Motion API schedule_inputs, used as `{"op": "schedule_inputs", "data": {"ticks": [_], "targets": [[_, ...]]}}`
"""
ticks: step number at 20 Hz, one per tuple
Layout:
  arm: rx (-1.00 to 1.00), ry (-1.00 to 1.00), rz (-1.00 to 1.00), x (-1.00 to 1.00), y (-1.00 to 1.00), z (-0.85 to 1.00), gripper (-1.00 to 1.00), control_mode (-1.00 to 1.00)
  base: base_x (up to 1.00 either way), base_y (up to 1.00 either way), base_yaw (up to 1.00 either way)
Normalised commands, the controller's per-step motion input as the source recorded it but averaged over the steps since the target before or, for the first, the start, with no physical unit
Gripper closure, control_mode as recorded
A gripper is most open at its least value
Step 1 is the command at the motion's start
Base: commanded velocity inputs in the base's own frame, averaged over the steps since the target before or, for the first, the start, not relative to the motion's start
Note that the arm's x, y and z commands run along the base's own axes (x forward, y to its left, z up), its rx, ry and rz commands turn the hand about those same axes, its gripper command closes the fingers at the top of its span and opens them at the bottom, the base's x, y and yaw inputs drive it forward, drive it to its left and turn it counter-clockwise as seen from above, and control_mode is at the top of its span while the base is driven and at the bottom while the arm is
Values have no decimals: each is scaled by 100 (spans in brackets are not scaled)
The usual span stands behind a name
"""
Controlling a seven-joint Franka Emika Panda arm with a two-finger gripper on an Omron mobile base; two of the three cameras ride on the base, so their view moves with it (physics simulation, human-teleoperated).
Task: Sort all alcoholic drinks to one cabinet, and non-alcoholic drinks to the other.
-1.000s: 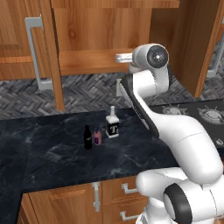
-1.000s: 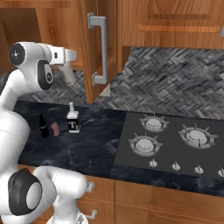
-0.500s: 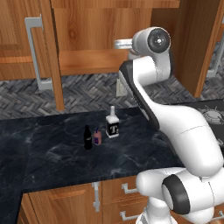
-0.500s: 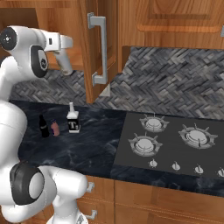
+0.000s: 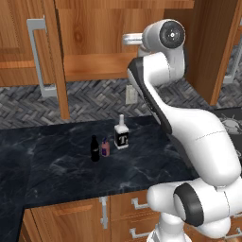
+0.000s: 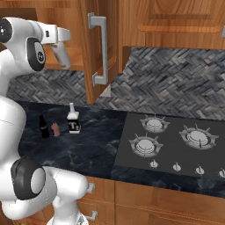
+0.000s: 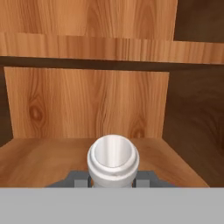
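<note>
My gripper (image 7: 113, 177) is shut on the white cap of the slim cream-white bottle (image 7: 113, 159), one of the alcoholic drinks, in front of the open cabinet's shelf (image 7: 52, 157). From the right, the bottle (image 6: 62, 55) hangs tilted under my gripper (image 6: 57, 44) at shelf height. The other alcoholic drink, a square clear bottle with a black label (image 5: 121, 134) (image 6: 74, 121), stands on the counter. Just left of it are the non-alcoholic drinks: a black cola bottle (image 5: 95, 148) (image 6: 43, 127) and a small pink one (image 5: 105, 148) (image 6: 55, 128).
The cabinet's door (image 5: 52, 61) (image 6: 94, 48) stands open with a long metal handle (image 6: 102, 48). A second cabinet door (image 5: 218, 47) is open to the right. A gas hob (image 6: 171, 140) lies on the dark marble counter (image 5: 56, 165) on the right.
The arm has swung up and toward the open cabinet, lifting the cream-white bottle to shelf height. The three bottles on the counter have not moved.
</note>
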Motion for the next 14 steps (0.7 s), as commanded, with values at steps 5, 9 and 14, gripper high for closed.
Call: {"op": "schedule_inputs", "data": {"ticks": [5, 9, 14], "targets": [[0, -10, 0, 0, 0, -12, 100, -100, 0, 0, 0], [0, -13, 0, 0, 0, -8, 100, -100, 0, 0, 0], [0, 0, 0, 9, 0, -1, 100, -100, 0, 0, 0]]}}
